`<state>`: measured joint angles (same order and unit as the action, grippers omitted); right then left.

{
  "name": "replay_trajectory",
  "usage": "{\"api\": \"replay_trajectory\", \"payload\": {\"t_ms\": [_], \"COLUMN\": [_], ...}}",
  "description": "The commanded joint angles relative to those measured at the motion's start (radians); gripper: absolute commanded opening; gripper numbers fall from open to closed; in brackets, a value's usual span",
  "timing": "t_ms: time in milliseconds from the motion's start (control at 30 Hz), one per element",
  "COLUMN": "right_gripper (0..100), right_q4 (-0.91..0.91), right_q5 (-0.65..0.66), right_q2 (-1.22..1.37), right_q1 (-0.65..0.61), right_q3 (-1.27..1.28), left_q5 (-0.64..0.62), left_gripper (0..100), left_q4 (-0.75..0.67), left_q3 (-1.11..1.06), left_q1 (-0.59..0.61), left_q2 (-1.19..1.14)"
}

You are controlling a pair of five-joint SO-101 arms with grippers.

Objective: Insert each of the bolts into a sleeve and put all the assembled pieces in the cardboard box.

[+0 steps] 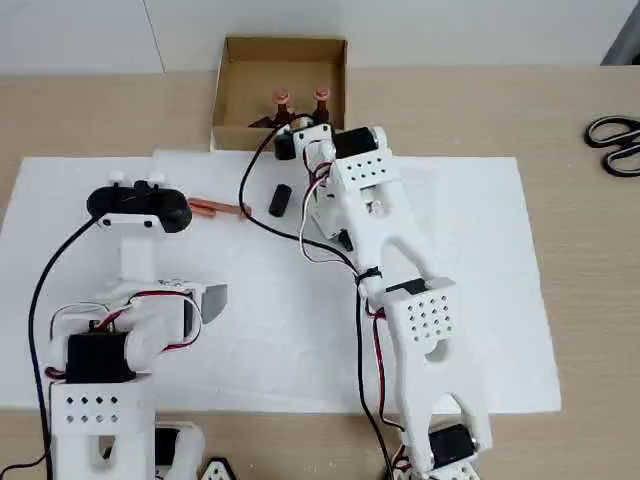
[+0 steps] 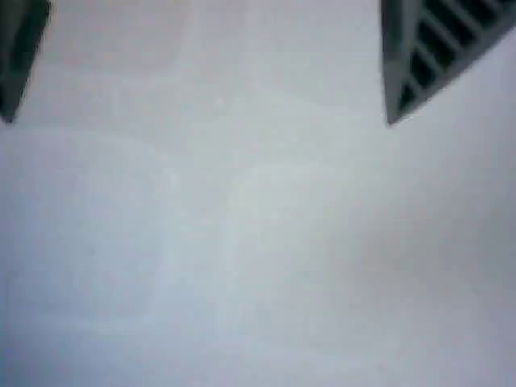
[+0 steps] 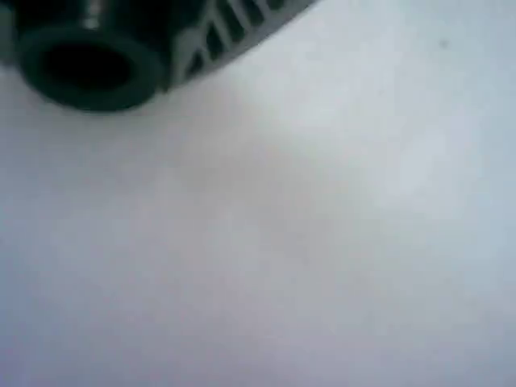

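A copper bolt [image 1: 215, 209] lies on the white mat [image 1: 470, 300], left of a black sleeve [image 1: 280, 200]. Two copper-headed pieces [image 1: 300, 99] stand in the cardboard box [image 1: 285, 45] at the back. My right gripper [image 1: 300, 140] hangs over the mat, in front and to the right of that sleeve. The right wrist view has a second sleeve [image 3: 85, 68] close up with its hole facing the camera, held between the gripper's fingers. My left gripper [image 1: 208, 298] [image 2: 199, 119] is open over bare mat [image 2: 258, 242], nearer the front than the bolt.
Black scissors [image 1: 615, 140] lie on the wooden table at the far right. A black-topped joint of the left arm [image 1: 140, 205] sits just left of the bolt. The right arm's black cable [image 1: 262, 225] loops past the sleeve.
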<state>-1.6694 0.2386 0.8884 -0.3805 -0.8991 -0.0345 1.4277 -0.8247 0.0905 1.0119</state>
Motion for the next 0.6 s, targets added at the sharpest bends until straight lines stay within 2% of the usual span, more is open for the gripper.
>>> {"api": "replay_trajectory", "payload": {"t_ms": [0, 133, 267, 567], "right_gripper": [0.3, 0.3, 0.3, 0.4], "right_q4": [-0.018, -0.019, -0.019, -0.015], "right_q5": [0.009, 0.009, 0.009, 0.005], "right_q2": [-0.193, -0.338, -0.449, -0.619], "right_q1": [0.010, 0.027, 0.031, 0.062], "right_q3": [-0.025, -0.023, 0.017, 0.245], "left_q5": [0.008, 0.006, 0.006, 0.005], "left_gripper": [28, 28, 28, 28], "left_q4": [-0.009, 0.021, 0.089, 0.203], "left_q3": [0.018, 0.074, 0.251, 0.677], "left_q1": [0.008, 0.028, 0.086, 0.092], "left_q2": [0.011, 0.003, -0.055, -0.623]}}
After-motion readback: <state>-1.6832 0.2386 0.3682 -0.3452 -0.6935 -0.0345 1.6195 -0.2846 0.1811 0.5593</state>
